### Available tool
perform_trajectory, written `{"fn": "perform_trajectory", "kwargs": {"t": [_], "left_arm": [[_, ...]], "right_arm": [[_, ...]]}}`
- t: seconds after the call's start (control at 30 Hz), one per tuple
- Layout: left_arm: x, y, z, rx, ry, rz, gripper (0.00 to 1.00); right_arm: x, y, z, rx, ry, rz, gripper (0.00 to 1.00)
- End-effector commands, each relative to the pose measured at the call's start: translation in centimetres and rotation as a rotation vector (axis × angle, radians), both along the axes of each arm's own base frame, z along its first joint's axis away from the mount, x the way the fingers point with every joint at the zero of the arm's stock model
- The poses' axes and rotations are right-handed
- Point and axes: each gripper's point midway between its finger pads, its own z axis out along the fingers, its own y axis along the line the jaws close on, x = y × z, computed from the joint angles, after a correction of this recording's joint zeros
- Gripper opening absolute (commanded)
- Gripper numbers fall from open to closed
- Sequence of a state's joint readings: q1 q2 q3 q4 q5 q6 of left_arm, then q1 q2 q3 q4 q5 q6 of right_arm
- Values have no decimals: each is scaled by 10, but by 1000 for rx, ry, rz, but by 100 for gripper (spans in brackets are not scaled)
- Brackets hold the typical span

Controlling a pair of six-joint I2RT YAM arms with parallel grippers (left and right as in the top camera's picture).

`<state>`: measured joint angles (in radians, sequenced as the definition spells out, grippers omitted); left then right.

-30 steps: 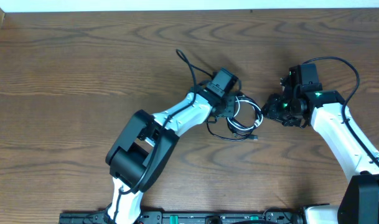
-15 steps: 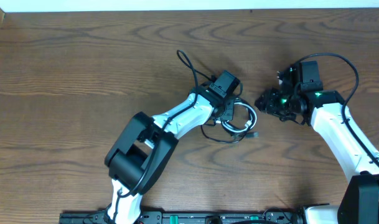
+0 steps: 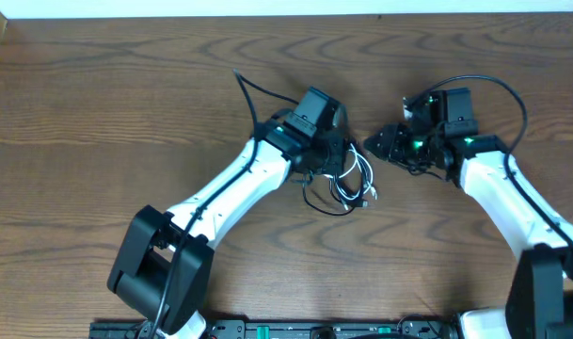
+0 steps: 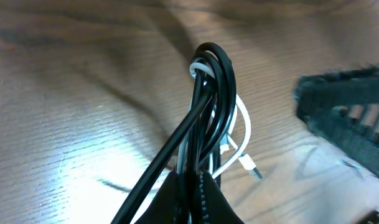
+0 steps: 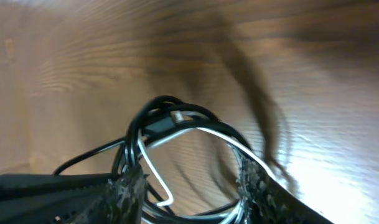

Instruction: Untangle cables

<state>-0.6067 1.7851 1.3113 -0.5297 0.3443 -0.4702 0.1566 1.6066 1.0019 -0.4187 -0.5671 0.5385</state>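
Left pincer [image 3: 337, 156], clamped on the cables [image 3: 354, 185], has lifted.

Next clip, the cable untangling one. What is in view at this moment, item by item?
table: one, brown wood, fills the overhead view.
cables: two, one black and one white, tangled together mid-table, a small plug end hanging free.
arm wires: two, black, thicker, one looping off each arm.
left arm: one, white and black, reaching in from the lower left.
right arm: one, white and black, reaching in from the right.
left gripper: one, black, shut on the cables.
right gripper: one, black, open, at the right edge of the tangle.
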Motion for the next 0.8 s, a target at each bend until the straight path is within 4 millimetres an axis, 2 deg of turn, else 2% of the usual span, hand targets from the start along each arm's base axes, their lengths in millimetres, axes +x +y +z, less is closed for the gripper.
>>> {"fn": "perform_trajectory", "kwargs": {"t": [0.0, 0.07, 0.37, 0.67, 0.77], "left_arm": [[-1, 2, 5, -49, 32, -22, 7], [0, 5, 5, -50, 37, -13, 7], [2, 8, 4, -48, 40, -6, 7], [2, 8, 4, -48, 40, -6, 7], [1, 7, 4, -50, 42, -7, 8]], "right_arm": [[-7, 24, 0, 134, 38, 82, 45], [-7, 35, 3, 176, 20, 126, 45], [-12, 49, 2, 172, 7, 177, 45], [-13, 60, -28, 119, 53, 177, 43], [-11, 64, -44, 96, 74, 163, 38]]}}
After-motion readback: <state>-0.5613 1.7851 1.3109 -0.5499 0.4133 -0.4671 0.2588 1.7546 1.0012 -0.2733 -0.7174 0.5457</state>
